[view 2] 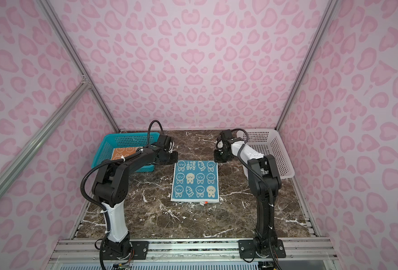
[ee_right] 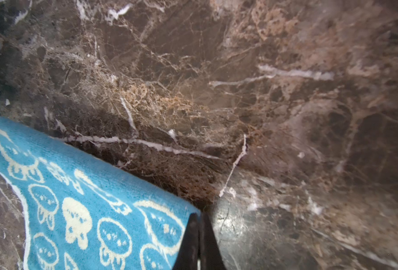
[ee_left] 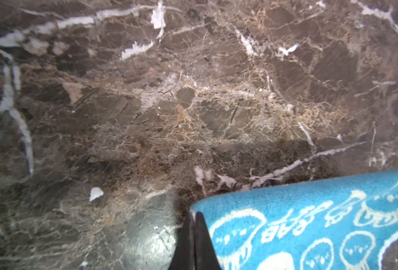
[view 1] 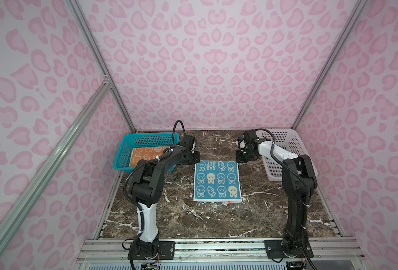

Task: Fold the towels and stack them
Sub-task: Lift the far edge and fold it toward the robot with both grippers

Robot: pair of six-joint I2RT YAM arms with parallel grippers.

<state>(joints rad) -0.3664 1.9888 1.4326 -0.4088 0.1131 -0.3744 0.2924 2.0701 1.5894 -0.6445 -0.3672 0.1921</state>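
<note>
Spreading over the dark marble surface (view 1: 216,222), the blue towel (view 1: 217,181) lies flat and folded in half, reaching from my two hands back toward my bases. My left hand (ee_left: 193,216) is clamped on one far corner and my right hand (ee_right: 199,217) on the other. White rabbits, carrots and "RABBIT" letters cover it inside a white border. Just outside my left hand, the teal basket (view 1: 125,152) holds the orange towel (view 1: 144,154).

A teal basket (view 1: 121,156) and a white basket (view 1: 295,145) sit on the marble tabletop (view 1: 216,218).
</note>
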